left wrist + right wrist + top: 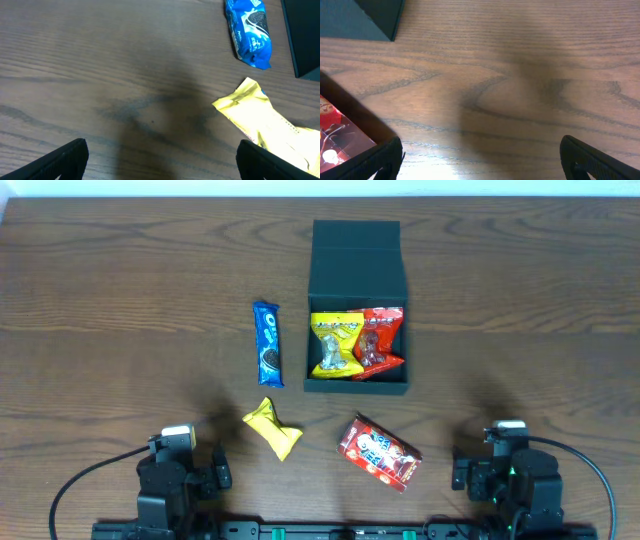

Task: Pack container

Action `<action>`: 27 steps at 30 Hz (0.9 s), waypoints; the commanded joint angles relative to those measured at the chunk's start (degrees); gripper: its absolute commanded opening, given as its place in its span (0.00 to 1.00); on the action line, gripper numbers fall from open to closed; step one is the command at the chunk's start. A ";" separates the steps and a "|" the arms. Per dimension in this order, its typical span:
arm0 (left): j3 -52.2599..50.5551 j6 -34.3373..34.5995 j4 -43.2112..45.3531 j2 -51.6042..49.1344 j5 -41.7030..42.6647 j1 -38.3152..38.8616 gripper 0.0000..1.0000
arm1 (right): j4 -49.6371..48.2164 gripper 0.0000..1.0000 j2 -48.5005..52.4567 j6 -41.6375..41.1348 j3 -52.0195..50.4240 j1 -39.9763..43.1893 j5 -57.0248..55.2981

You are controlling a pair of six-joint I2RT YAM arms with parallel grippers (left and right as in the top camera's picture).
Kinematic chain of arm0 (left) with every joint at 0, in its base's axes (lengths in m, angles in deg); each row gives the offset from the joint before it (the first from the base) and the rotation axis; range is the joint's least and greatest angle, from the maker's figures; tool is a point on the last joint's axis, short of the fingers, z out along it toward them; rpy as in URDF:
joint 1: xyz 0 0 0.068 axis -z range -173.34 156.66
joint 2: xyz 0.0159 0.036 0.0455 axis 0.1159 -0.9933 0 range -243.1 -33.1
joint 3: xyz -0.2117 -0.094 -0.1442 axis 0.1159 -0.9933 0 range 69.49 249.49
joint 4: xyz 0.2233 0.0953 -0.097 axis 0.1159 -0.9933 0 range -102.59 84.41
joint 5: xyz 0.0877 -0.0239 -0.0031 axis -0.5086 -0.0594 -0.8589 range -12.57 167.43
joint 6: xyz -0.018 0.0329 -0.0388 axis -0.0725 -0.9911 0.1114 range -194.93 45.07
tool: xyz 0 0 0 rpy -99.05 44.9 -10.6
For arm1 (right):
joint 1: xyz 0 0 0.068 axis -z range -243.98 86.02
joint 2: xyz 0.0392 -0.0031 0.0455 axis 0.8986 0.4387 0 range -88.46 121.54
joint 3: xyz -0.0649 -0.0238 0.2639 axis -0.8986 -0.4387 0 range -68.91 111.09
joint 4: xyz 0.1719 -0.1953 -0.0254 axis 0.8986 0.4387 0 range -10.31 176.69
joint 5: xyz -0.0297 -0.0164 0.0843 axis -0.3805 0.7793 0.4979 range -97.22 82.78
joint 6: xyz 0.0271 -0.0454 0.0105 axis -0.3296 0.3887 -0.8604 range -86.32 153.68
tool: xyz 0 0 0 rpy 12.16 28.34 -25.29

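Observation:
The dark container (pixel 356 266) stands open at the table's middle, lid flap folded back, with a yellow packet (pixel 335 345) and a red packet (pixel 381 340) inside. A blue Oreo packet (pixel 267 343) lies left of it and shows in the left wrist view (pixel 248 30). A yellow packet (pixel 272 427) and a red packet (pixel 379 451) lie in front; they show in the wrist views (pixel 265 125) (pixel 337 135). My left gripper (pixel 184 463) (pixel 160 162) is open and empty at the front left. My right gripper (pixel 505 463) (pixel 480 160) is open and empty at the front right.
The wooden table (pixel 120 310) spreads to both sides of the container. The container's corner shows in the left wrist view (pixel 302 35) and the right wrist view (pixel 362 17). Cables run from both arms along the front edge.

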 commanded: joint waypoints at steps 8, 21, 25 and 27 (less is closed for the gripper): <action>3.30 0.07 5.03 -10.25 2.08 -0.37 0.95 | 0.13 0.99 -0.48 0.68 -0.33 0.52 0.39; 32.15 3.30 2.10 -44.61 23.78 -0.31 0.96 | 0.13 0.99 -0.48 0.68 -0.33 0.50 0.37; 36.87 3.50 -0.70 -51.23 24.79 -0.11 0.95 | 0.11 0.99 -0.48 0.68 -0.33 0.52 0.39; 37.97 3.45 -0.11 -54.21 24.74 0.68 0.95 | 0.13 0.99 -0.48 0.68 -0.33 0.50 0.39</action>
